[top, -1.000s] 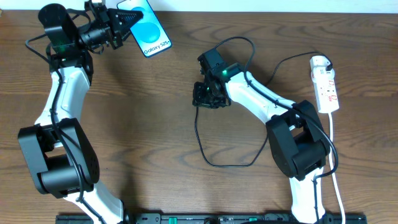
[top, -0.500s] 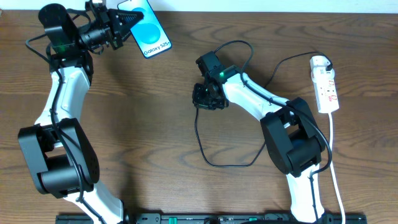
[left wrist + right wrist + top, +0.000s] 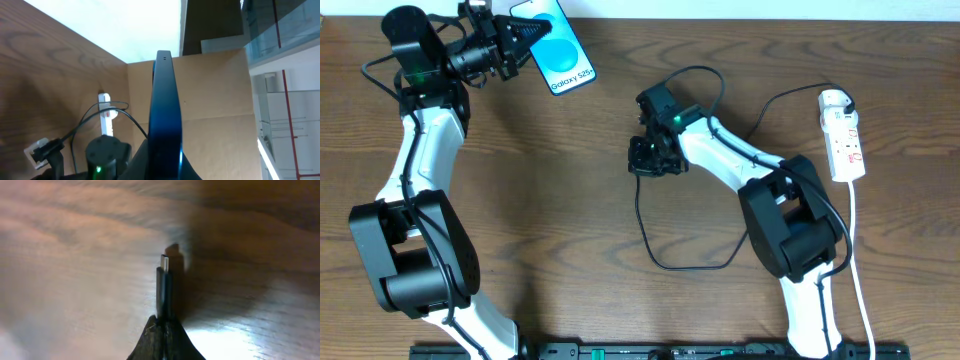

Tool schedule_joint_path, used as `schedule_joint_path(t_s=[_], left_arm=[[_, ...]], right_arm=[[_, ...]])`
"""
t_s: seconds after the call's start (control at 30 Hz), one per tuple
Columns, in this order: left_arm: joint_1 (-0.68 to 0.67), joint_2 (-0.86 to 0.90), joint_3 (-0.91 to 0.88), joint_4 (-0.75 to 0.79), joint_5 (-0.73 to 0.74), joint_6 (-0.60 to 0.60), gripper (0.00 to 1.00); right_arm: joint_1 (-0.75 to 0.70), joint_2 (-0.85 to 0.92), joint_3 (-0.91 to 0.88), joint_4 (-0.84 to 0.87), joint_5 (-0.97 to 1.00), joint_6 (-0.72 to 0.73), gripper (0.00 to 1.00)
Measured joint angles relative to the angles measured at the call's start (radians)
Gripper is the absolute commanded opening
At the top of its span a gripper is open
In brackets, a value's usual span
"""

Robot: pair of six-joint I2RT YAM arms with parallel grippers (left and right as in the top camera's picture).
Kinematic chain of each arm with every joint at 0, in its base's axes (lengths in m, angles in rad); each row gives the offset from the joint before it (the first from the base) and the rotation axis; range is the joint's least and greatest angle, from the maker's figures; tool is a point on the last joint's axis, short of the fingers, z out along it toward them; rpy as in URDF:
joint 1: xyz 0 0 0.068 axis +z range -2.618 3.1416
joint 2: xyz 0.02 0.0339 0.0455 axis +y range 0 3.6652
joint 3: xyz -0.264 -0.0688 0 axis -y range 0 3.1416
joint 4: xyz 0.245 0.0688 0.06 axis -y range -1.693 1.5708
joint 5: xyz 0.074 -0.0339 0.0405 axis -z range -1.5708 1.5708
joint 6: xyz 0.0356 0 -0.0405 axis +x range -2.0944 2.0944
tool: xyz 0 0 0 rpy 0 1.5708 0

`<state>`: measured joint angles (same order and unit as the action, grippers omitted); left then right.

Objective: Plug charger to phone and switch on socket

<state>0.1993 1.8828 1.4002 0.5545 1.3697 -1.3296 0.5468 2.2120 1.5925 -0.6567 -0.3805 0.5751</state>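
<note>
The phone [image 3: 560, 52], blue screen reading "Galaxy S25", is held at the table's far left by my left gripper [image 3: 525, 40], shut on its edge. In the left wrist view the phone [image 3: 165, 110] stands edge-on between the fingers [image 3: 162, 167]. My right gripper [image 3: 648, 158] at table centre is shut on the charger's connector tip [image 3: 164, 287], which points out from the fingers [image 3: 164, 325] just above the wood. The black cable [image 3: 665, 255] loops toward the front and runs back to the plug [image 3: 847, 103] in the white socket [image 3: 844, 140] at the far right.
The socket's thick white cord [image 3: 858, 260] runs down the right edge toward the front. A cardboard panel [image 3: 215, 110] stands beyond the table in the left wrist view. The black base rail [image 3: 650, 350] lies along the front edge.
My right gripper has moved down slightly and closed on the connector tip. The left arm and phone have not moved.
</note>
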Motion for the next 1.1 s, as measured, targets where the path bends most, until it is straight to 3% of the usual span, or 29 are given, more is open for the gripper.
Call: schedule_joint_path(t_s=[0.23,0.53,1.1], left_arm=[[0.0,0.0,0.0,0.0,0.016,0.002,0.07],[0.0,0.0,0.0,0.0,0.034,0.019,0.07],[-0.007,0.0,0.0,0.0,0.02,0.066,0.07]], right_arm=[[-0.116,-0.018,0.0,0.158,-0.462,-0.231,0.01],[-0.187,-0.046,0.004,0.337,-1.006,-0.291,0.01],[-0.142,-0.056,0.004,0.684,-1.154,-0.01,0.01]])
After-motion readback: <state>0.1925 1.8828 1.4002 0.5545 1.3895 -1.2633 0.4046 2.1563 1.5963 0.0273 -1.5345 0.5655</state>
